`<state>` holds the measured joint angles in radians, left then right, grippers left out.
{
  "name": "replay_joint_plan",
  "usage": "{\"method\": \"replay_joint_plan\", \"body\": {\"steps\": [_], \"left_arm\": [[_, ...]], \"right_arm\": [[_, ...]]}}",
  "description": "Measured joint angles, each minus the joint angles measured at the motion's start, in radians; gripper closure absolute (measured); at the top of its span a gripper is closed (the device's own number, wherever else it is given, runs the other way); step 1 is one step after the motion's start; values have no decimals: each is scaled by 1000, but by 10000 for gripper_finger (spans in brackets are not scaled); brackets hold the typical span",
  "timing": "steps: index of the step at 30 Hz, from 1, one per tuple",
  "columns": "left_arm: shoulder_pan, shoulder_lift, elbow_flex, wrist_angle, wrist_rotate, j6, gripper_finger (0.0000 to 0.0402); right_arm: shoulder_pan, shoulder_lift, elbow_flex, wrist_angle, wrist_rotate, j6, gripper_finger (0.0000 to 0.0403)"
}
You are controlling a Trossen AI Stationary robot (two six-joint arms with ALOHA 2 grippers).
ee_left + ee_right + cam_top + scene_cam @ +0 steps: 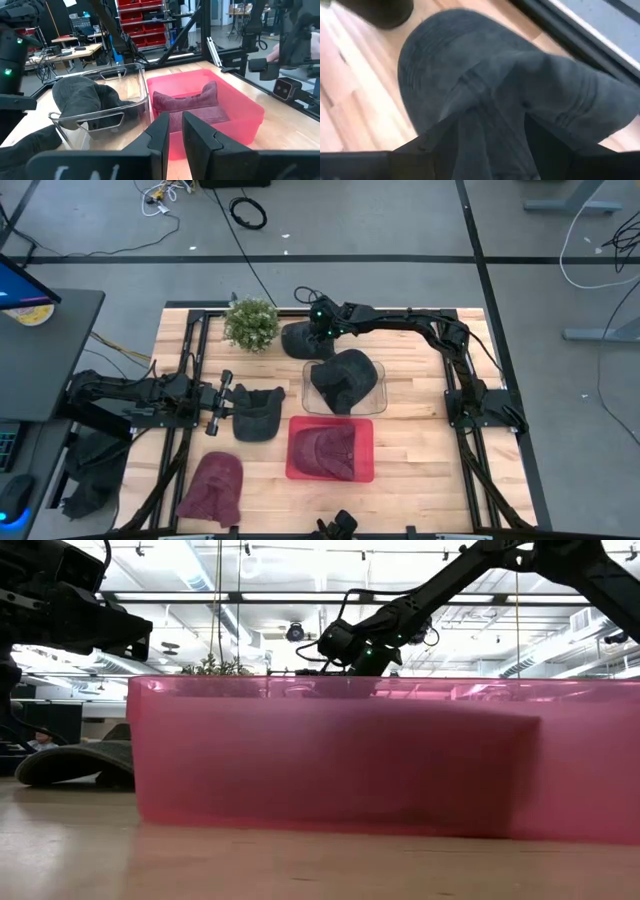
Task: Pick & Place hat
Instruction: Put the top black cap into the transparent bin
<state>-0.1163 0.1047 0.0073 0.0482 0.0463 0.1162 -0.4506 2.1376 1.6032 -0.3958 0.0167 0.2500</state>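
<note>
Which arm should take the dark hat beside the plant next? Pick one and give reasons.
Right. The right gripper is already at the dark hat by the plant, with its fingers around the fabric in its wrist view. The left gripper is at the table's left side, by another dark hat.

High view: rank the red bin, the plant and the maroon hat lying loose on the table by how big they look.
1. Red bin, clearly largest.
2. Maroon hat.
3. Plant, smallest.
All three sit on the table under an overhead camera, so nearness barely skews this.
</note>
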Motion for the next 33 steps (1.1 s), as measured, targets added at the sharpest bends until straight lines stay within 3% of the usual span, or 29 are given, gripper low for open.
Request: {"method": "replay_joint_plan", "body": {"steps": [7,13,29,33], "left_arm": [[0,0,0,0,0,0,346],[0,0,0,0,0,0,346],[0,0,0,0,0,0,346],[0,0,0,0,0,0,346]], "right_arm": [[-14,5,0,17,-59,-96,186],[-45,44,0,60,-141,-49,186],[-37,80,74,-2,-111,-111,190],[-41,80,74,-10,-104,-128,229]]}}
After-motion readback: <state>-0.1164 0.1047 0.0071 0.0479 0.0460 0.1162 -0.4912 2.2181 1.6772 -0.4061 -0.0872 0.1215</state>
